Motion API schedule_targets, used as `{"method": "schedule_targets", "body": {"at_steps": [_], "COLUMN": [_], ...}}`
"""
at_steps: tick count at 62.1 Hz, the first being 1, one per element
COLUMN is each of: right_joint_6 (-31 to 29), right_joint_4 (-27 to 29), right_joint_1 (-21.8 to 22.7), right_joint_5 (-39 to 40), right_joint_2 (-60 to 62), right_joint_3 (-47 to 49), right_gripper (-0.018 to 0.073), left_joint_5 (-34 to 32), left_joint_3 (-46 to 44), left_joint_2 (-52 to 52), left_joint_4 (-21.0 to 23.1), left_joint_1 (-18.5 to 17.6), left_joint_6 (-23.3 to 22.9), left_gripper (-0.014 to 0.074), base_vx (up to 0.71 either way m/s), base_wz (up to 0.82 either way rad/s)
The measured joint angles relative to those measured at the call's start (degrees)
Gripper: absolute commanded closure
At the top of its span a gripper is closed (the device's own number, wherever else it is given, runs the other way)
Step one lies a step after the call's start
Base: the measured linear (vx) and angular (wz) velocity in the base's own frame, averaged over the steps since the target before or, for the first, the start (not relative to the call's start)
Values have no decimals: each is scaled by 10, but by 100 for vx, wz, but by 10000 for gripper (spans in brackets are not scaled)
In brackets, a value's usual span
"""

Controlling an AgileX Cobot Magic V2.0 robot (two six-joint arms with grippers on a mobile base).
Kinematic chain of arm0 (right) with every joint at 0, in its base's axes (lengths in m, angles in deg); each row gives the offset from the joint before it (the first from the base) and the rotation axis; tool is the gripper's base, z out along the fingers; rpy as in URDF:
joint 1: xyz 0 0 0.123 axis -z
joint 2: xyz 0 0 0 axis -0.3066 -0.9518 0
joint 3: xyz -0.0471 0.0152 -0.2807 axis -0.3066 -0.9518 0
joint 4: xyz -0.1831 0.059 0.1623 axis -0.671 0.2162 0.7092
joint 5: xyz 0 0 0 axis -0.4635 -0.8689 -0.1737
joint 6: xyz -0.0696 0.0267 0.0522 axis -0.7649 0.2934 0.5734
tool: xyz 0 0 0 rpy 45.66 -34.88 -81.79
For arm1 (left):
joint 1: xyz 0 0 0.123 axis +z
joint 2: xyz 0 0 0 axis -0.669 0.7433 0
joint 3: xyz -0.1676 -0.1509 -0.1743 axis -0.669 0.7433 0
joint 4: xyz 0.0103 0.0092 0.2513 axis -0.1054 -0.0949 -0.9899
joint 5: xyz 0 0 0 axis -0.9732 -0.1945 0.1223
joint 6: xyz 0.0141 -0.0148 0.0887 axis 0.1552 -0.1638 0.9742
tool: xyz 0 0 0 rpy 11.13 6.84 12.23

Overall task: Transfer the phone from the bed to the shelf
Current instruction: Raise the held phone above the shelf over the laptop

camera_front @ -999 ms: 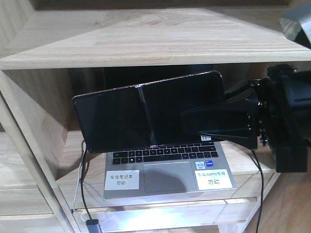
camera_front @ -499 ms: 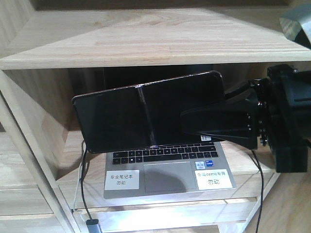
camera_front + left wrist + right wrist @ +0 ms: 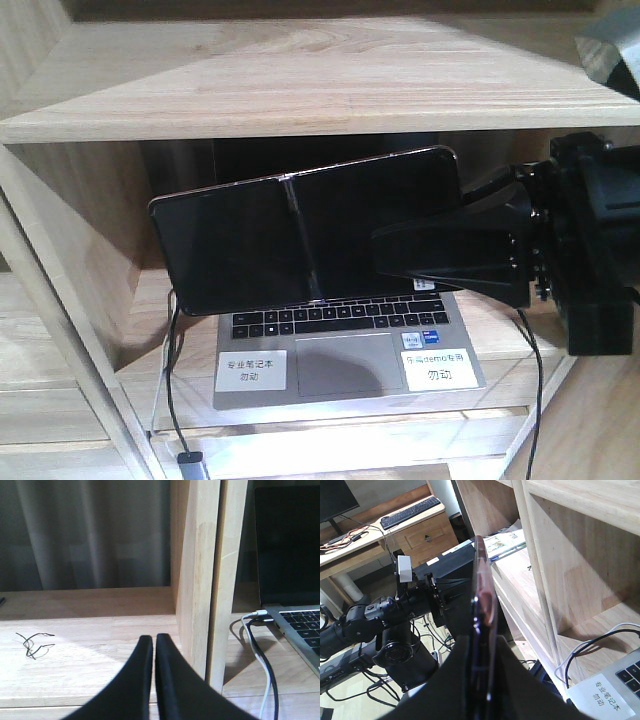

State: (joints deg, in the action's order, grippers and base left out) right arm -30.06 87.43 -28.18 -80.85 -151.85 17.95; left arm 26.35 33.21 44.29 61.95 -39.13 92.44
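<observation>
My right gripper [image 3: 392, 256] clamps the phone [image 3: 250, 240] by its right end, on edge, probably to slip between the shelf [image 3: 300, 70] boards.

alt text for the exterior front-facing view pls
The right gripper holds a wide black unfolded phone by its right end, slightly tilted, in front of a light wood shelf. Below the phone, an open grey laptop sits on the shelf's lower board.
</observation>
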Motion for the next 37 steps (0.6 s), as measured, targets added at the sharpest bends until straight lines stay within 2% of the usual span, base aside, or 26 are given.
{"method": "schedule_targets", "body": {"at_steps": [22, 37], "right_joint_6": [0, 5], "right_joint_4": [0, 0], "right_joint_1": [0, 0], "right_joint_5": [-1, 2], "right_joint_2": [0, 0], "right_joint_3": [8, 91], "right_gripper": [561, 561], "left_joint_5": [0, 0], "left_joint_3": [0, 0], "left_joint_2": [0, 0], "left_joint_4": [0, 0], "left_joint_1": [0, 0], "left_joint_6": [0, 0], "left_gripper": [595, 595], "base_vx": [0, 0], "base_wz": [0, 0]}}
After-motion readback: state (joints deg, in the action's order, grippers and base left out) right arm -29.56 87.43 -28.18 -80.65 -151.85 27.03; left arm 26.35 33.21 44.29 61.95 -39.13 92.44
